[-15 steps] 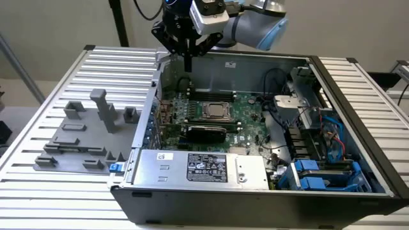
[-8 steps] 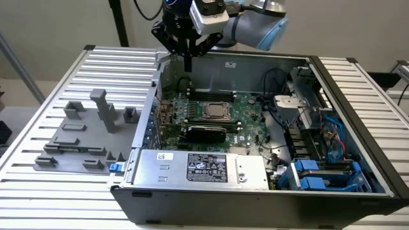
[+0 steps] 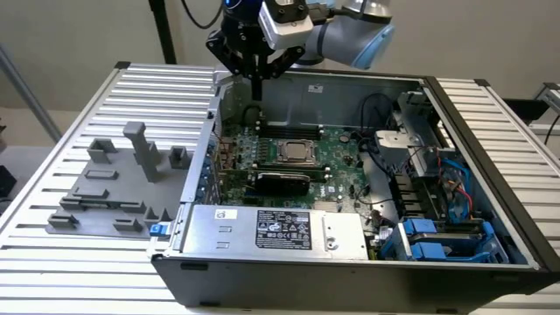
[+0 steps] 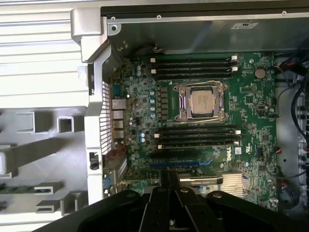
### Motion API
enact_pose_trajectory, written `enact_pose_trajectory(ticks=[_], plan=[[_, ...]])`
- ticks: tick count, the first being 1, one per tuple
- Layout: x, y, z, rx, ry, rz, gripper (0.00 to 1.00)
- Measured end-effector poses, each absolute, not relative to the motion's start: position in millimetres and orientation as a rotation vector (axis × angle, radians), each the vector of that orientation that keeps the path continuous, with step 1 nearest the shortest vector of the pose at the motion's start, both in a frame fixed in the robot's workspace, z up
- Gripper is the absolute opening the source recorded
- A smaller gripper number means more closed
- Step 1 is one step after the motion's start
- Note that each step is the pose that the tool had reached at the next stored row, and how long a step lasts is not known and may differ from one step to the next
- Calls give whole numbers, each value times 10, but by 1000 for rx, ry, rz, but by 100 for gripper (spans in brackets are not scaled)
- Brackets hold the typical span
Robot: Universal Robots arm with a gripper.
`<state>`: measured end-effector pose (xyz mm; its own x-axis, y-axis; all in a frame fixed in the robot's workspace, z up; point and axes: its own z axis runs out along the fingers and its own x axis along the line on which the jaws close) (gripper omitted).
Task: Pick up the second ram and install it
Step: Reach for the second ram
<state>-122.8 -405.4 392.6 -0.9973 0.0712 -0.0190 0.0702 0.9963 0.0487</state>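
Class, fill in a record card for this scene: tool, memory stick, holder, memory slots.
tool: shut, holding nothing visible, above the open computer case
memory stick: green, resting in the grey holder outside the case
holder: on the slatted table, at the exterior view's left of the case
memory slots: black, on both sides of the processor

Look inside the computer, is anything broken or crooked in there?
Nothing stands out. The open case lies flat on the table, and its green motherboard looks whole. The ram lies straight in the grey holder beside the case. The shut gripper hangs above the case.
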Motion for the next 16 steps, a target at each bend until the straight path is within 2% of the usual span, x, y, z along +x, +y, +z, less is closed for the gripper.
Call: enact_pose_trajectory(ticks=[8,16], plan=[[-1476,-4265,3926,110,3118,75,11],[-1840,-4341,3915,111,3118,75,11]])
